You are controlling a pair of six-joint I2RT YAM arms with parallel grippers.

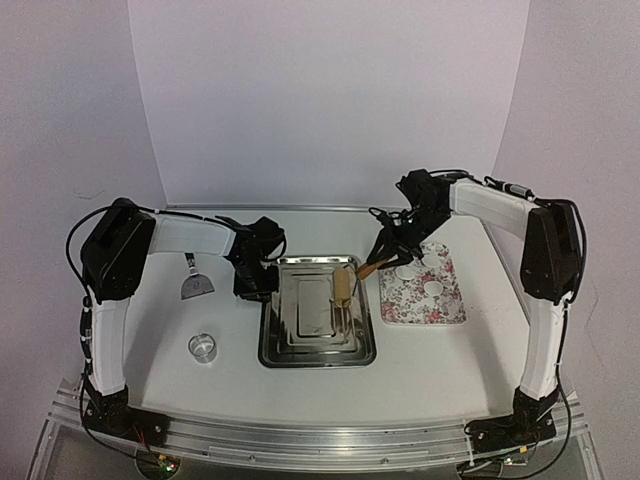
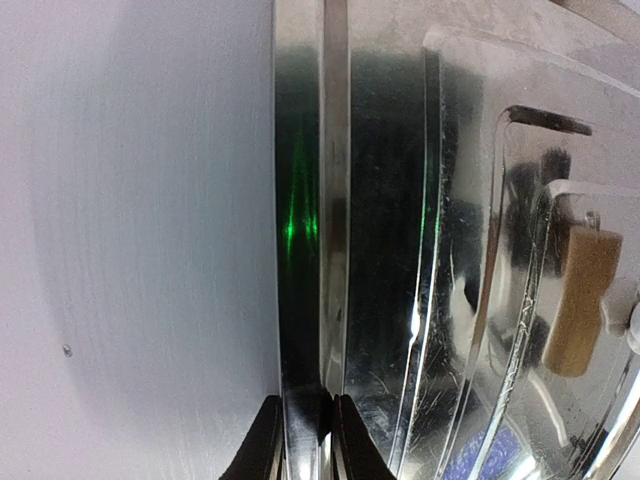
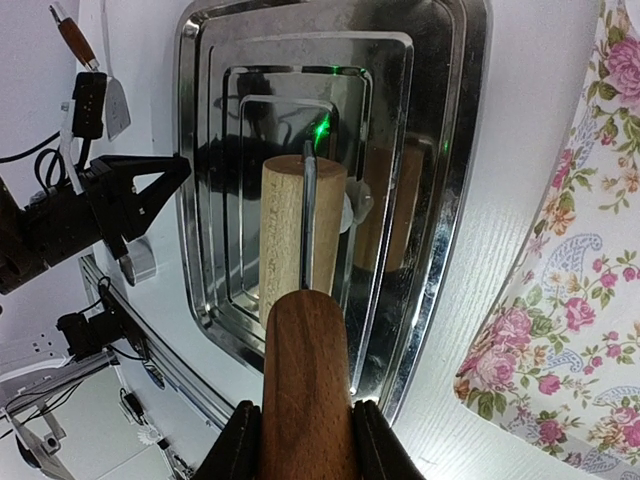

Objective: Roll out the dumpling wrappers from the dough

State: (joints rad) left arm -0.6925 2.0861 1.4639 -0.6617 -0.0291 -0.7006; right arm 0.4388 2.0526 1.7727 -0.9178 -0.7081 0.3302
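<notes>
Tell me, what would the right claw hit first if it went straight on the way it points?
The right claw grips a wooden roller, so its pale drum would likely press into the dough on the steel tray first; depth is unclear.

My dumpling wrappers (image 1: 432, 288) lie flat on the floral tray (image 1: 420, 308), on the right side of the scene. They are small, thin, round white discs, pale against the pink flower pattern. From above I make out three: one near the tray's middle, one (image 1: 408, 271) toward its far left corner and one (image 1: 431, 260) farther back. They sit apart from each other, none overlapping, all in the tray's far half.
</notes>
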